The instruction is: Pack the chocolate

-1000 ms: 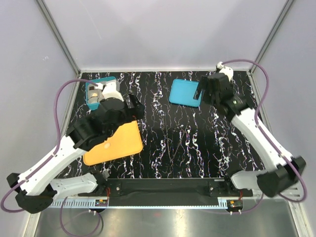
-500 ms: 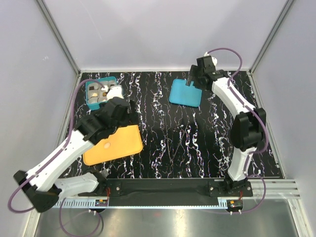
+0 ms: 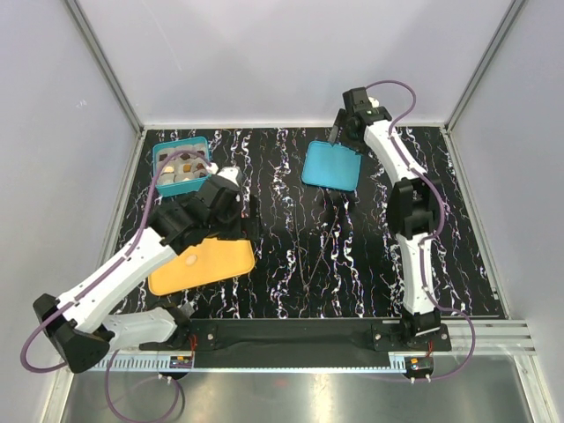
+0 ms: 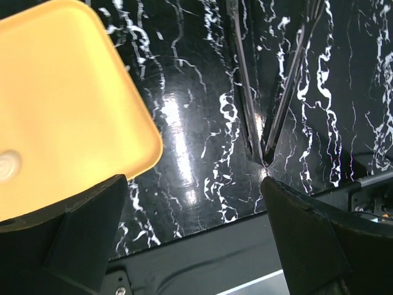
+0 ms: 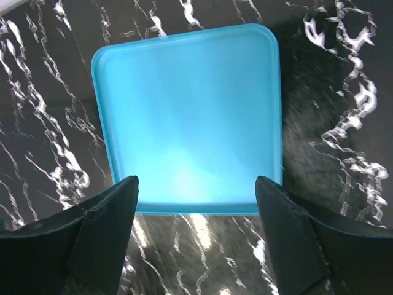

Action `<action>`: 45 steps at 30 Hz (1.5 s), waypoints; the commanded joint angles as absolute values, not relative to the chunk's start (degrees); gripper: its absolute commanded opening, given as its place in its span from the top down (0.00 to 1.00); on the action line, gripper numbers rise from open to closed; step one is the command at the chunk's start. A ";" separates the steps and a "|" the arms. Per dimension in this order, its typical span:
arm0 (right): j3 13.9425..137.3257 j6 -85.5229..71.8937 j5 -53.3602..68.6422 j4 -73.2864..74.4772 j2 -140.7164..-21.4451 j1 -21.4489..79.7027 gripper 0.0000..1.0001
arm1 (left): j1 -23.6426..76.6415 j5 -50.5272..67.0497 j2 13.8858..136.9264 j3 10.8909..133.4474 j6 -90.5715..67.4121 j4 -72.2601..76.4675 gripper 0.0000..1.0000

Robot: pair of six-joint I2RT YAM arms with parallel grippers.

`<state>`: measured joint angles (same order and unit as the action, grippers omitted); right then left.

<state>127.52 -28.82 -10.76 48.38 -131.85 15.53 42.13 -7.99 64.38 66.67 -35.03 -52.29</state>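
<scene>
Dark brown and cream-white, the tiny bite-size chocolate pieces [image 3: 187,166] sit in the pale compartments of the square teal box [image 3: 181,139]. The box is at the far-left corner of the counter [image 3: 300,256], glossy black w/ white marble veins. Top view is too small to count pieces or say which compartment holds which colour. The box is open on top w/ only the left arm's purple cable over it. The left arm passes just on its near side w/o covering it.

On the near side of the box, partly under that arm, lies the flat orange tray w/ rounded corners [image 3: 207,269]. A small pale round spot [image 4: 9,166] shows on it; chocolate or a mark, can't tell. The left tool [image 4: 191,184] hangs over bare counter just beside the tray's corner, fingers spread wide, nothing btwn them.

The flat teal rectangular lid [image 5: 187,117] lies well apart from the box, at far-centre of the counter. The right arm reaches out full length to it. The right tool [image 5: 196,184] sits over the lid, fingers spread, both overlapping the lid's near edge in the wrist view. Contact w/ the lid can't be told; nothing is pinched.
</scene>
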 commanded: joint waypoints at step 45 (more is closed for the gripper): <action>125.07 -23.20 -6.59 51.68 -136.58 10.02 0.42 | 28.04 -17.93 71.45 93.69 -33.39 -59.25 0.01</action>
